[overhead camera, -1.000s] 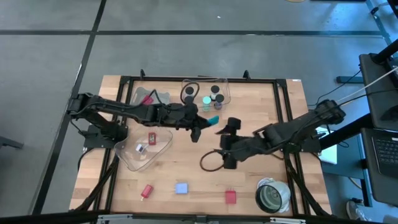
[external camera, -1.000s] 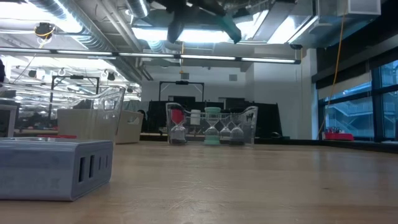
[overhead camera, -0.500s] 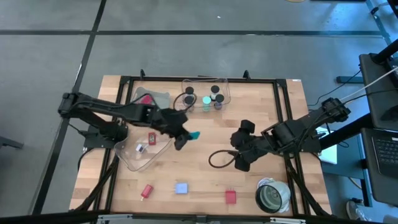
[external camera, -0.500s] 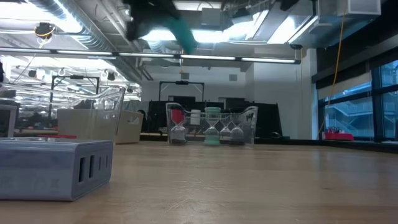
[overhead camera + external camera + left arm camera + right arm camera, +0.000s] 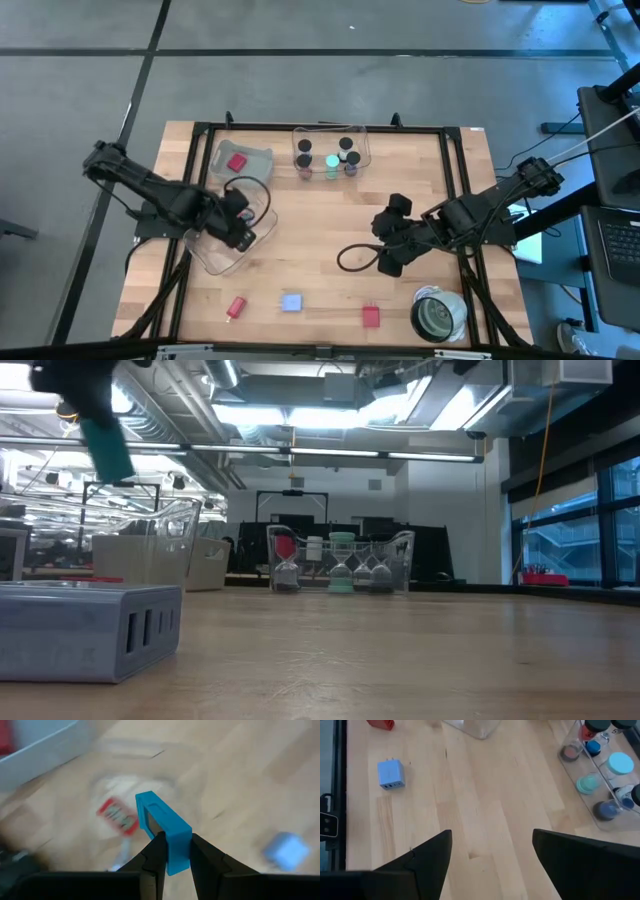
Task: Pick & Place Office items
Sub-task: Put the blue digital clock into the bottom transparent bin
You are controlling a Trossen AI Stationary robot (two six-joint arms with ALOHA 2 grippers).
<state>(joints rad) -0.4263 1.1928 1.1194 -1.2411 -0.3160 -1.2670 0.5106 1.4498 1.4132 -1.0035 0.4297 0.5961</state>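
My left gripper (image 5: 243, 230) hangs over the clear bin (image 5: 215, 252) at the table's left, shut on a teal eraser-like block (image 5: 165, 822). The low view shows that block (image 5: 105, 445) high in the air under the dark gripper (image 5: 80, 382); in the high view the gripper hides it. A red-and-white piece (image 5: 117, 815) lies in the bin below. My right gripper (image 5: 388, 250) is open and holds nothing, right of the table's middle above bare wood (image 5: 485, 835). Black-capped cylinders and a cyan disc (image 5: 331, 161) stand in the far bin (image 5: 350, 135). My left gripper pinches the teal block by its near end (image 5: 176, 856) between its two fingers (image 5: 155, 854), which come from above pointing down. The rest of the block juts out past the fingertips. It is lifted clear of everything and hangs slightly tilted above the left bin.
A grey bin (image 5: 255, 160) at far left holds a red block (image 5: 237, 162). Along the near edge lie a red piece (image 5: 237, 307), a blue charger (image 5: 291, 302), a red block (image 5: 371, 317) and the grey-white roll (image 5: 438, 315). A black cable loop (image 5: 352, 260) lies by my right gripper.
My left gripper has carried the teal block from the table's middle, near the far bin, toward the left edge and somewhat nearer, ending over the left clear bin; it has stayed shut on the block. My right gripper has drawn back a little toward the right edge, then kept still.
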